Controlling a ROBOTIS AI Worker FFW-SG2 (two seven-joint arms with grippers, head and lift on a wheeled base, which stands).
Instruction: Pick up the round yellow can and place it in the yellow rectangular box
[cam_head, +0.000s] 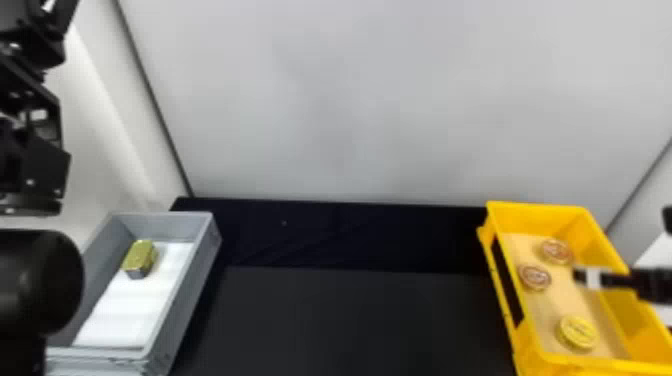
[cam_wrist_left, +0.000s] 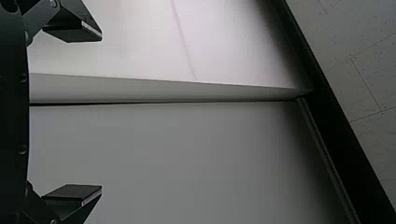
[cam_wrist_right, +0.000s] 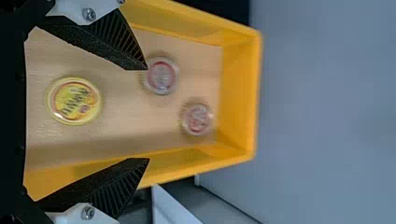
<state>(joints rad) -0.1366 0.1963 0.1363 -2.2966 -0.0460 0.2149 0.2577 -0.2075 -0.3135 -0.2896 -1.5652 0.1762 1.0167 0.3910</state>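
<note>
Right arm; yellow box (cam_head: 537, 216) holding 1 yellow can (cam_head: 577, 332), 2 reddish cans (cam_head: 534, 277).

yellow box (cam_head: 540, 215): open above | walled around | gap between yellow can (cam_head: 577, 332), red-topped cans (cam_head: 534, 278)

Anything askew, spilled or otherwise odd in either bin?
Nothing stands out. In the yellow box, the round yellow can and two smaller cans lie flat and apart; the gray bin holds one gold-topped tin.

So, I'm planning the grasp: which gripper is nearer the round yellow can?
Right. The right gripper hovers open over the yellow box holding the can; the left gripper is far across, on the grey box side.
</note>
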